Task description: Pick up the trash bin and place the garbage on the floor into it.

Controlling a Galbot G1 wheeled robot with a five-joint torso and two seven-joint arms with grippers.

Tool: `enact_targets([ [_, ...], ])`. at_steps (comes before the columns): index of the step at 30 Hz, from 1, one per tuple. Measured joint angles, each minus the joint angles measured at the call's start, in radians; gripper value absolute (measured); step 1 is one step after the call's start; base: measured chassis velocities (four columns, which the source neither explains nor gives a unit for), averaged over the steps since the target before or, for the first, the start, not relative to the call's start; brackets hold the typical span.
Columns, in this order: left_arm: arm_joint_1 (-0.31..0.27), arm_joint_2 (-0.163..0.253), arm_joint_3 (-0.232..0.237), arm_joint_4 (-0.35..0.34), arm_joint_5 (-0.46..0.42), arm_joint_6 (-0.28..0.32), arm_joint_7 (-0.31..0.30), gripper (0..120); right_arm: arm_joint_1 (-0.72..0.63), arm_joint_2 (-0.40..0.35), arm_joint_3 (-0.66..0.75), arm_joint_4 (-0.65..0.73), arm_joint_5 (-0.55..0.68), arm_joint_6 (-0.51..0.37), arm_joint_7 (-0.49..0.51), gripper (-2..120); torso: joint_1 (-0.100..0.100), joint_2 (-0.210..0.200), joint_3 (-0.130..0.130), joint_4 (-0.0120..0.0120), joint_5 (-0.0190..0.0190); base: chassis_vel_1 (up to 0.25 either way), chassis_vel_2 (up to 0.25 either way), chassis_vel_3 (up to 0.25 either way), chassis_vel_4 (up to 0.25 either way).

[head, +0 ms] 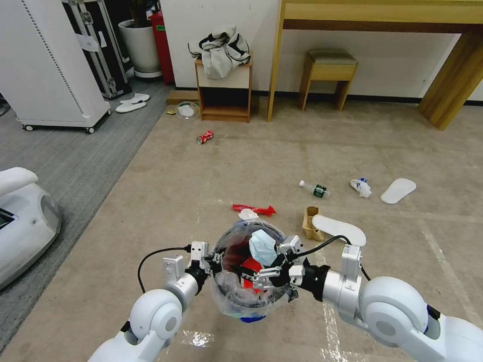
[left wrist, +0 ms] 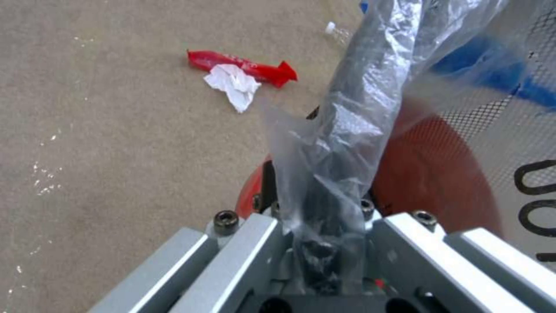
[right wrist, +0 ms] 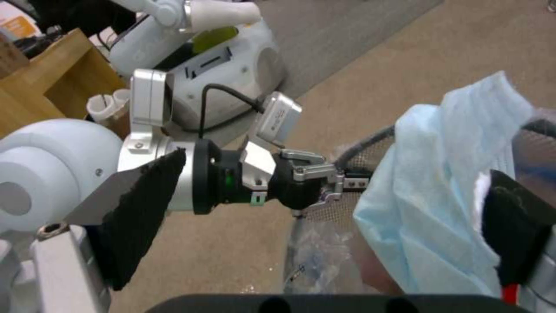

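The left pincer is clamped on the left rim of the trash bin, holding it off the floor; in the left wrist view its fingers pinch mesh wall and clear liner bag together. The right pincer stands open over the bin's mouth, its two black pads well apart, with a pale blue face mask between them, touching the far pad and draped against the rim. Whether the mask is released or merely hanging there, I cannot tell.

The bin looks light, and its mesh wall is thin and likely flexible, so a one-sided rim hold may let it tip; the slick liner could slip under the fingers.

Beyond the left pincer, on the floor, lie a red wrapper with a white tissue touching it. Beyond the right pincer sit a brown carton and a white slipper just beside it, then a clear bottle. The wrapper and tissue are soft and best pinched at a bunched middle; the bottle may roll, so grip across its body.
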Motion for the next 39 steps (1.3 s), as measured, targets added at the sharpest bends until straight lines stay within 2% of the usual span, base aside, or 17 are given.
enact_targets([
  [5, 0.0, -0.001, -0.005, 0.0, 0.0, 0.0, -0.001, 1, 0.016, 0.0, 0.004, -0.004, -0.018, -0.002, -0.007, 100, 0.0, 0.0, 0.0, 0.0, 0.0001, 0.0, 0.0, 0.0, 0.0],
  [7, 0.0, -0.001, -0.01, 0.001, -0.001, -0.001, -0.001, 1, 0.032, -0.007, 0.014, -0.011, -0.092, -0.004, -0.043, 100, 0.0, 0.0, 0.0, 0.0003, 0.0001, 0.0, 0.0, 0.0, 0.0],
  [11, 0.001, -0.001, -0.012, 0.003, -0.001, -0.001, -0.001, 1, 0.031, -0.018, 0.031, -0.011, -0.153, -0.007, -0.075, 100, 0.0, 0.0, 0.0, 0.0002, 0.0, 0.0, 0.0, 0.0, 0.0],
  [14, -0.002, -0.002, -0.01, 0.01, -0.001, -0.003, 0.001, 1, 0.019, -0.028, 0.069, -0.012, -0.329, 0.008, -0.152, 100, 0.0, 0.0, 0.0, 0.0001, 0.0001, 0.0, 0.0, 0.0, 0.0],
  [15, -0.002, -0.002, -0.01, 0.01, -0.001, -0.003, 0.001, 1, 0.019, -0.028, 0.069, -0.012, -0.329, 0.008, -0.152, 100, 0.0, 0.0, 0.0, 0.0001, 0.0001, 0.0, 0.0, 0.0, 0.0],
  [18, -0.008, -0.005, 0.0, 0.017, -0.001, -0.004, 0.002, 1, 0.018, -0.03, 0.104, -0.015, -0.474, 0.047, -0.236, 100, 0.0, 0.0, 0.0, 0.0001, 0.0001, 0.0, 0.0, 0.0, 0.0],
  [28, -0.018, -0.011, 0.021, 0.021, -0.001, -0.004, 0.003, 1, 0.012, -0.026, 0.11, -0.015, -0.613, 0.104, -0.321, 100, 0.0, 0.0, 0.0, 0.0001, 0.0001, 0.0, 0.0, 0.0, 0.0],
  [39, -0.012, -0.018, 0.021, 0.021, 0.001, -0.003, 0.001, 1, 0.016, -0.005, 0.047, 0.006, -0.68, 0.127, -0.357, 100, 0.0, 0.0, 0.0, 0.0001, 0.0, 0.0, 0.0, 0.0, 0.0],
])
